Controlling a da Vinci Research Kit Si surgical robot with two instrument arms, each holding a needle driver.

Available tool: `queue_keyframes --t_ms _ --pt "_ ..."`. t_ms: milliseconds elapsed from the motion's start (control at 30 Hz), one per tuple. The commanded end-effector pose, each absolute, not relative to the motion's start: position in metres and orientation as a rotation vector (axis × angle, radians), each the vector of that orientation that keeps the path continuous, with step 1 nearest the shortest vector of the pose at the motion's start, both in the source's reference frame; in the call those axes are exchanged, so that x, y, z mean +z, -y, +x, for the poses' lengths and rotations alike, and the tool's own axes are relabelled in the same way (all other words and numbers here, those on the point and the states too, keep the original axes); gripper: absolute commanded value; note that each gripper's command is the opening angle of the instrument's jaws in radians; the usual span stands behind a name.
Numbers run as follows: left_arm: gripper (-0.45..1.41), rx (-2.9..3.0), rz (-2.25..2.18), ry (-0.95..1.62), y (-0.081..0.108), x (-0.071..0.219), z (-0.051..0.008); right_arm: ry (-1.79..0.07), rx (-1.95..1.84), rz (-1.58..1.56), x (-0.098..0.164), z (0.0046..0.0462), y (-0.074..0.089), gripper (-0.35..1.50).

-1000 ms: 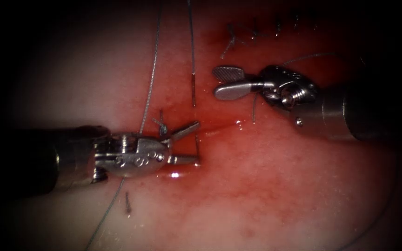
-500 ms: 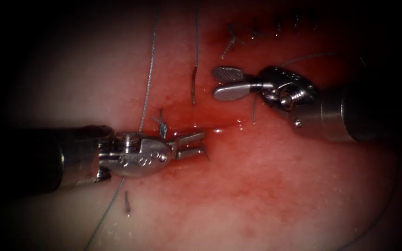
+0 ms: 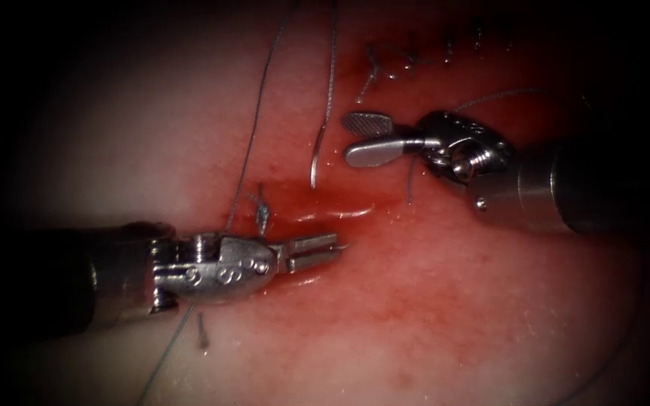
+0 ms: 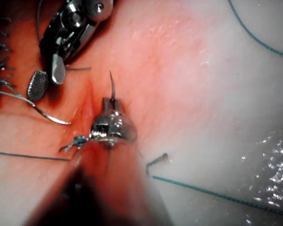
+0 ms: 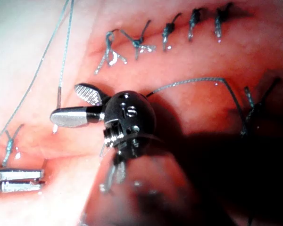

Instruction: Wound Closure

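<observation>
Your left tool (image 3: 325, 252) has clamped the needle's (image 3: 316, 162) tip end at the cut (image 3: 340, 213); right tool (image 3: 362, 137) gapes empty.

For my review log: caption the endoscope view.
Left pincer shut on needle tip at the cut; right pincer open, empty.

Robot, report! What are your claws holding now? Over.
Left tool shut on needle near its tip. Right tool open, empty. Needle in tissue, spanning the cut.
</observation>
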State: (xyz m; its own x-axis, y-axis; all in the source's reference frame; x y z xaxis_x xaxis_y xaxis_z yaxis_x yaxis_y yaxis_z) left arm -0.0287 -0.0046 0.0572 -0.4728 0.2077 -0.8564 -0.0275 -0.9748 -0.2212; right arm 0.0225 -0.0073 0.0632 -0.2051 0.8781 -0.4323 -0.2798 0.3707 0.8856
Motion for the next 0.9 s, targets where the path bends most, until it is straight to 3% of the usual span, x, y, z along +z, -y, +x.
queue_keyframes --t_ms 33,267,467,600,733,900 --pt "-0.45 2.530 -1.540 0.322 0.005 0.057 -0.0293 -1.389 1.165 0.598 0.064 0.0233 0.008 0.67" --pt "-0.45 2.275 -1.505 0.604 0.005 0.055 -0.0293 -1.385 1.171 0.635 0.064 0.0233 0.008 0.67" --pt "-0.45 2.063 -1.497 0.744 0.005 0.052 -0.0289 -1.351 1.176 0.675 0.064 0.0235 0.009 0.49" --pt "-0.45 1.959 -1.518 0.846 0.006 0.049 -0.0289 -1.342 1.026 0.521 0.064 0.0235 0.008 0.57" --pt "-0.45 1.947 -1.533 0.870 0.006 0.048 -0.0289 -1.276 0.950 0.478 0.064 0.0235 0.008 0.91" --pt "-0.45 2.025 -1.586 0.769 0.004 0.045 -0.0284 -1.262 0.945 0.483 0.064 0.0234 0.008 0.86"
